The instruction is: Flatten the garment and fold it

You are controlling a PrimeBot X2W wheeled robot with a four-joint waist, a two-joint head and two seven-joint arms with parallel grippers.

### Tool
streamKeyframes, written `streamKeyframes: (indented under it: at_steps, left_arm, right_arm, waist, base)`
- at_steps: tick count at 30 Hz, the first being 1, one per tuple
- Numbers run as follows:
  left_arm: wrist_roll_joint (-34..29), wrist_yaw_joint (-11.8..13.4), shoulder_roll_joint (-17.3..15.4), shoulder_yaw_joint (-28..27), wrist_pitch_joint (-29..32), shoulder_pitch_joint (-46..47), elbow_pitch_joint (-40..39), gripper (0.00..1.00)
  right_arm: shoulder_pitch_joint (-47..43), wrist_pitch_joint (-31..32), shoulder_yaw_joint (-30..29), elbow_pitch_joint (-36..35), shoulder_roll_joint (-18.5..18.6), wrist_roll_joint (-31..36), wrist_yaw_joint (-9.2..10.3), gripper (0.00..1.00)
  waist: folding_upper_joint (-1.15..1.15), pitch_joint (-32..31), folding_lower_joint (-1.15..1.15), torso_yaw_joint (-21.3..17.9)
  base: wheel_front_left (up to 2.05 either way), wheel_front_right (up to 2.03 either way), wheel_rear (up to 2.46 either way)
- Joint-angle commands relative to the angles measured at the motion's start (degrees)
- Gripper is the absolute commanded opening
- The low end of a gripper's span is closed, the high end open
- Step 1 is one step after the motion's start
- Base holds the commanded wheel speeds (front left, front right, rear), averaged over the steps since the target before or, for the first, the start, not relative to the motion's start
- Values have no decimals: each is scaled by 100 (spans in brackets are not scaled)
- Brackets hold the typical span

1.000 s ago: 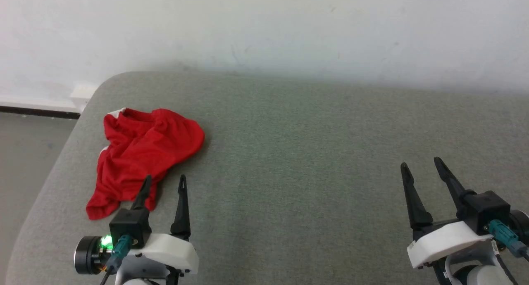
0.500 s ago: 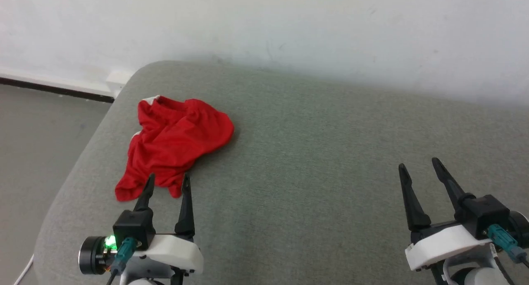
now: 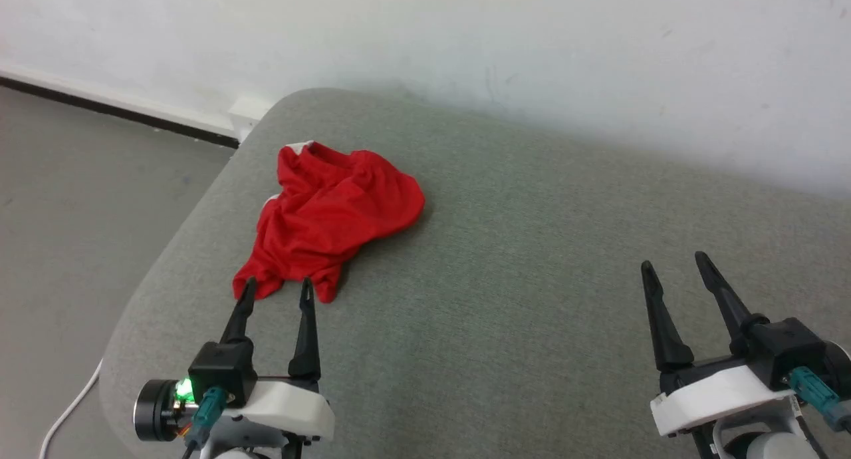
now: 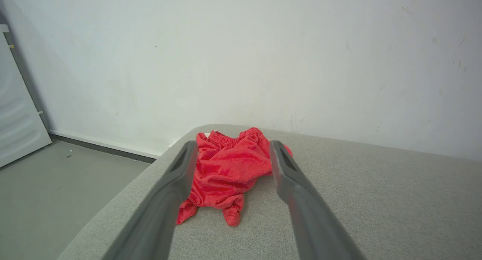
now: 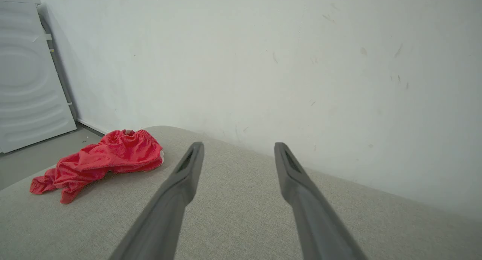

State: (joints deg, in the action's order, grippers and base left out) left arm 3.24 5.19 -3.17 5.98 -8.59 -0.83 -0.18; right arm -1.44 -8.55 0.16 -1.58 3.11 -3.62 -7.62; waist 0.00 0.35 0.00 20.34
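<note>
The garment (image 3: 332, 216) is a crumpled heap of bright red shorts near the left end of a grey-green cushioned surface (image 3: 532, 279). A bit of white shows at its far corner, and the gathered waistband faces the wall. No print shows. My left gripper (image 3: 277, 287) stands open just short of the heap's near edge, not touching it. In the left wrist view the garment (image 4: 226, 173) lies ahead between the open fingers. My right gripper (image 3: 673, 263) is open and empty far to the right. The garment (image 5: 101, 160) sits far left in the right wrist view.
A white wall (image 3: 465, 40) runs behind the surface. The surface's rounded left edge (image 3: 166, 259) drops to a grey floor (image 3: 80, 199), where a white cable (image 3: 66, 412) lies. A white appliance panel (image 5: 30, 75) stands by the wall at left.
The whole head view has shifted right, so the camera has turned left. The left gripper's tips now stand just short of the garment's near edge. The heap's shape is unchanged.
</note>
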Motion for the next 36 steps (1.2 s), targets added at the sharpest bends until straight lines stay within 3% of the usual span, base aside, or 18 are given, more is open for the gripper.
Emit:
streamKeyframes:
  at_steps: [1, 36]
  left_arm:
    - [36, 48, 18, 34, -41, -49, -10, 100]
    - [112, 344, 26, 362, -460, -52, -65, 100]
  right_arm:
    - [-43, -46, 0, -35, -13, -53, 8, 100]
    - [-29, -464, 19, -136, -21, -320, 11, 100]
  waist:
    - [0, 4, 0, 100]
    - [0, 33, 0, 1222]
  base:
    - [0, 0, 0]
    - [0, 0, 0]
